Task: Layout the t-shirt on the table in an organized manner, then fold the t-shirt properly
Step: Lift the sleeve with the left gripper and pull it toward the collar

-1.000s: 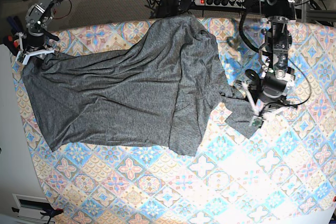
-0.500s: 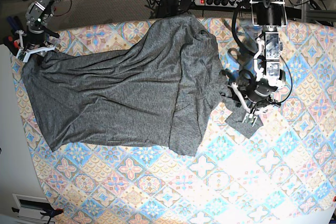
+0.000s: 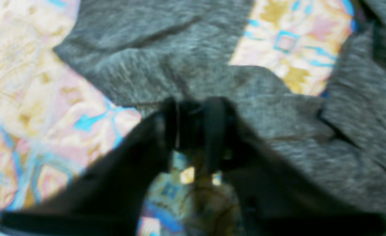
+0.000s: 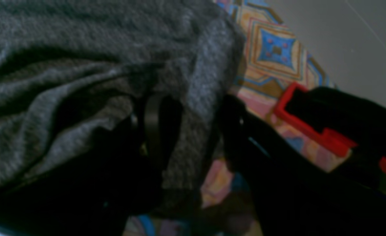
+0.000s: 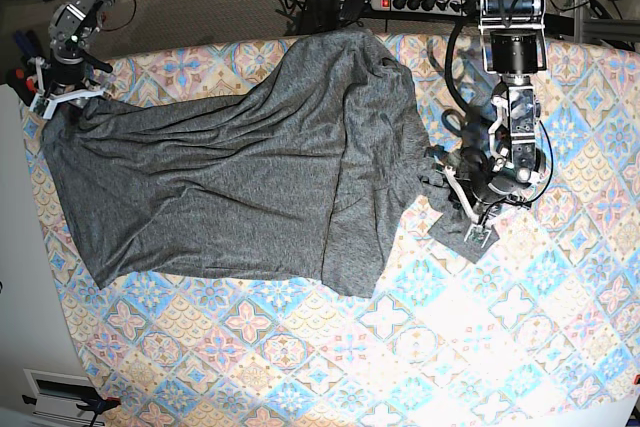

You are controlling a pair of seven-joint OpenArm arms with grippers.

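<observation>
The dark heather-grey knit t-shirt (image 5: pixel 240 177) lies spread but skewed across the pink, blue and cream tile-patterned tabletop (image 5: pixel 420 347), its body bunched in long creases and one sleeve trailing off toward my left side. My left tool (image 3: pixel 193 131) sits down on that sleeve, its jaws drawn together on a pinch of the grey cloth; the wrist view is blurred, so I cannot say how deep the bite goes. My right tool (image 4: pixel 189 131) is at the far corner of the tabletop, jaws part-way apart with a thick fold of the shirt's edge standing between them; I judge it to be gripping that fold.

The step in hand is laying the shirt out flat. To do it well, I should draw the sleeve outward and low, away from the body, with my right tool anchoring the opposite corner so the cloth tensions evenly. Lifting high would drag the whole shirt; a thin pinch may slip.
</observation>
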